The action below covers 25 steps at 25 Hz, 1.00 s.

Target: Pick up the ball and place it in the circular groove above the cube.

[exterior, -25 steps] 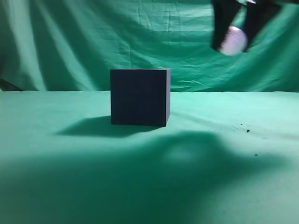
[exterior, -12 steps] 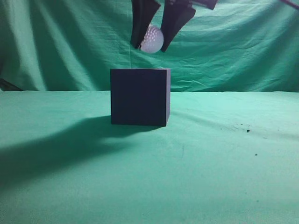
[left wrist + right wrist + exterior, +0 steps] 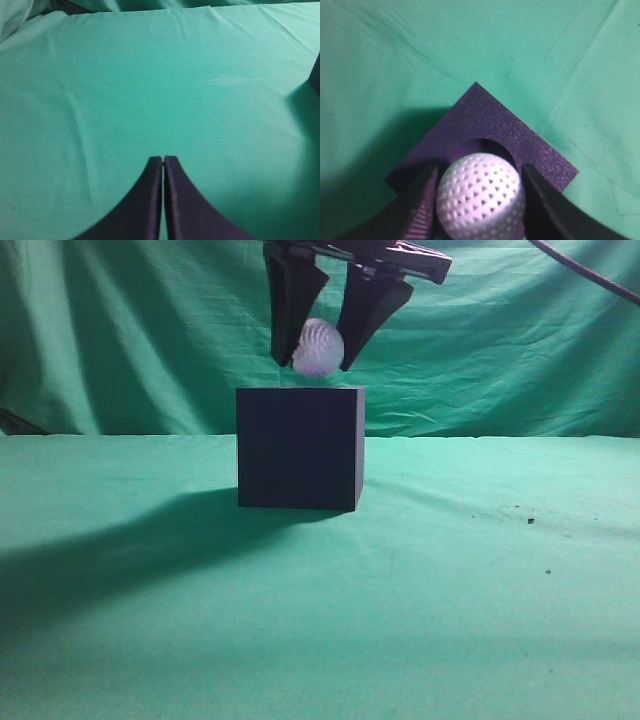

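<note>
The dark navy cube [image 3: 299,448] stands on the green cloth at the middle of the exterior view. My right gripper [image 3: 318,362] holds the white dimpled ball [image 3: 318,348] just above the cube's top. In the right wrist view the ball [image 3: 481,196] sits between the two fingers [image 3: 479,200], directly over the round groove [image 3: 490,146] in the cube's top face [image 3: 525,137]. My left gripper [image 3: 163,159] is shut and empty over bare cloth; a dark corner of the cube [image 3: 316,75] shows at that view's right edge.
Green cloth covers the table [image 3: 480,570] and hangs as a backdrop [image 3: 130,330]. A few dark specks [image 3: 528,520] lie on the cloth at the right. A cable [image 3: 590,275] runs across the top right corner.
My right gripper has carried the ball from the upper right leftward to above the cube, then lowered it closer to the cube's top.
</note>
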### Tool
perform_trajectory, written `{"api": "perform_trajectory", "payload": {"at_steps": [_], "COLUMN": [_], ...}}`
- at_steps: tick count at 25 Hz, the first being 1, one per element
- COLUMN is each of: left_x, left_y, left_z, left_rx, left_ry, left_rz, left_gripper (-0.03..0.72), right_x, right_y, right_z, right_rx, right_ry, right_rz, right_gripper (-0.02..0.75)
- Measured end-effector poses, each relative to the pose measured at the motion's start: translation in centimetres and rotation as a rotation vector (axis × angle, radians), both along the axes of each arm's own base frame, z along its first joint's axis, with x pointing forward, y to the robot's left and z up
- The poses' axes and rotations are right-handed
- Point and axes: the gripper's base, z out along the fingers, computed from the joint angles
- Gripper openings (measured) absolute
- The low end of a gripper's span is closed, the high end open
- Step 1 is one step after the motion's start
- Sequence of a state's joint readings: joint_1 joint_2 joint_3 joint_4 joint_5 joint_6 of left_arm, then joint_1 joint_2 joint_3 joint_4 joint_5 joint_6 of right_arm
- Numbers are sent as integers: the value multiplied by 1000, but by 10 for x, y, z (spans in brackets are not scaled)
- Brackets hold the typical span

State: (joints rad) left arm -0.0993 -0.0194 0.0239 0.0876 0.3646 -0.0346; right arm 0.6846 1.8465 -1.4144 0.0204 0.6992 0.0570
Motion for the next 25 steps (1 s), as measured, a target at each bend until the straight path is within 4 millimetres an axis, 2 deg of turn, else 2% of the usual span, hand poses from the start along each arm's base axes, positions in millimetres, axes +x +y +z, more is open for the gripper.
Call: {"api": "perform_trajectory", "payload": {"at_steps": [4,5,7,10,14,16,17,19,22,25], "left_x": [0,0,0,0,0,0,0,0,0,0], "left_y": [0,0,0,0,0,0,0,0,0,0], "left_z": [0,0,0,0,0,0,0,0,0,0], "left_rx": [0,0,0,0,0,0,0,0,0,0], "left_ry": [0,0,0,0,0,0,0,0,0,0], "left_rz": [0,0,0,0,0,0,0,0,0,0], "left_gripper": [0,0,0,0,0,0,0,0,0,0], "right_x": [0,0,1,1,-9,-17,-23,-34,-56,-78], "right_y": [0,0,1,1,-7,-14,-18,-27,-45,-63], "right_z": [0,1,2,17,52,71,82,102,132,149], "right_rx": [-5,-4,-4,1,17,33,44,67,88,89], "right_ry": [-8,-9,-9,-17,-36,-56,-70,-99,-117,-92], "right_rz": [15,15,16,18,20,20,20,21,15,-8], "right_gripper": [535,551,535,535,265,102,65,0,0,0]}}
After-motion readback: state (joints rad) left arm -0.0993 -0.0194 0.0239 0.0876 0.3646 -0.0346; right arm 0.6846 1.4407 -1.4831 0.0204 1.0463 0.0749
